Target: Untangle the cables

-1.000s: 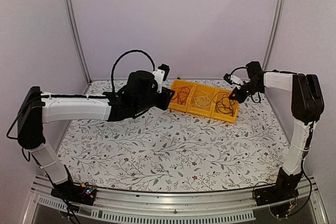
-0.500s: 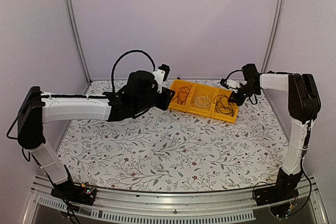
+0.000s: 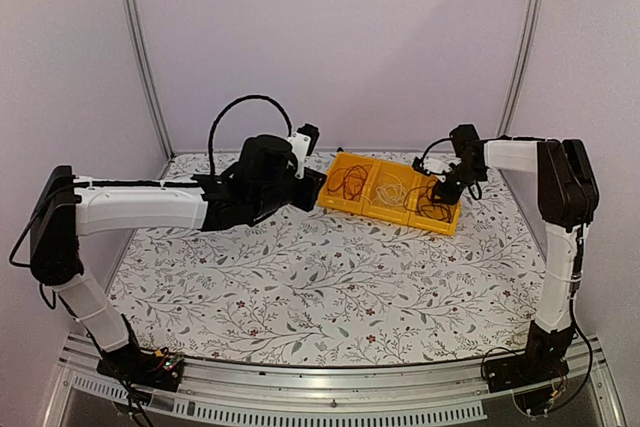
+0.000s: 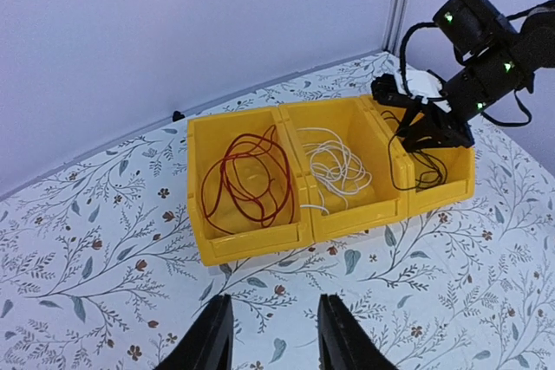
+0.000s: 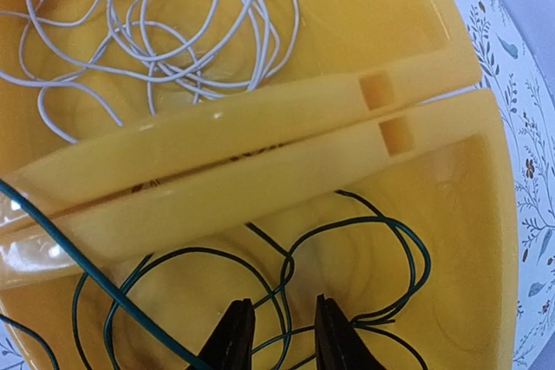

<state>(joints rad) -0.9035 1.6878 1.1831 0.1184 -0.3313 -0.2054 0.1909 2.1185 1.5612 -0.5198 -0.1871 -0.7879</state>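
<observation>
Three joined yellow bins (image 3: 372,209) stand at the back of the table. In the left wrist view the left bin (image 4: 251,240) holds a red-brown cable (image 4: 251,181). The middle bin holds a white cable (image 4: 340,166), and the right bin holds a dark green cable (image 4: 414,171). No black cable shows. My right gripper (image 3: 445,187) is down in the right bin. Its jaws are open (image 5: 282,340), with dark green cable (image 5: 364,231) strands running between them. The white cable (image 5: 156,41) lies past the divider. My left gripper (image 4: 273,344) is open and empty over the table in front of the left bin.
The table has a floral cloth (image 3: 330,277). Purple walls and metal frame posts (image 3: 140,57) close in the back and sides. The bins sit near the back wall, to the right of centre.
My right gripper has moved down into the right bin. The bins' left end has shifted slightly away from the left arm, which has drawn back slightly.
</observation>
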